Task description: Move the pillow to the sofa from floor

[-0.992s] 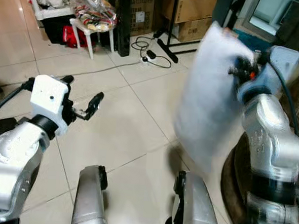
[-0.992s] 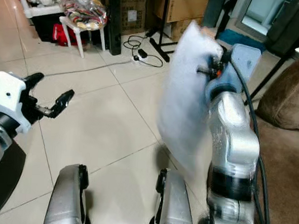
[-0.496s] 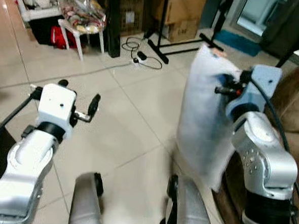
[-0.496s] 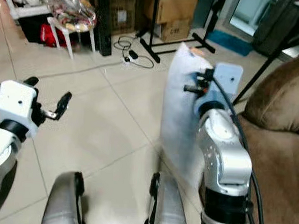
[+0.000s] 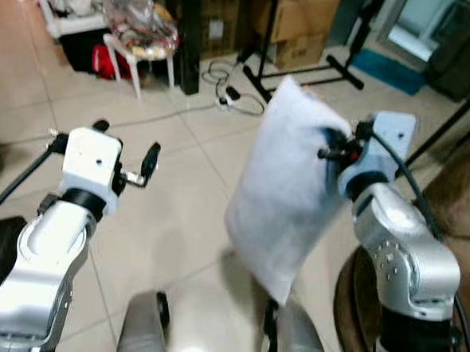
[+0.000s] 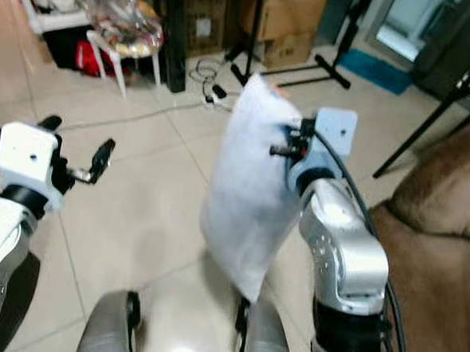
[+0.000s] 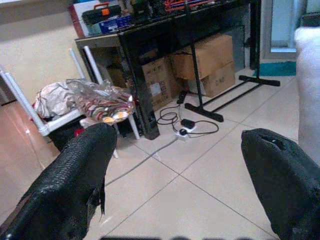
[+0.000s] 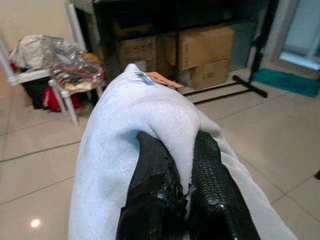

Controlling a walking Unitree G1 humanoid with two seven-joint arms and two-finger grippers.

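Pillow held aloft by the right gripper (image 8: 182, 200).
The soft white fabric pillow (image 5: 286, 191) hangs clear of the glossy beige tiled floor (image 5: 181, 213), black fingers pinching a fold of it; the left gripper (image 7: 185, 185) is raised, fingers spread wide, and the brown sofa (image 6: 439, 236) lies to the right.

Pillow (image 5: 286, 191) soft matt white cloth; floor (image 5: 177, 212) glossy tile; sofa (image 6: 435, 236) brown fabric

One pillow (image 5: 286, 191), three cardboard boxes (image 8: 205, 55), one white stool (image 5: 139, 54), one sofa (image 6: 435, 236)
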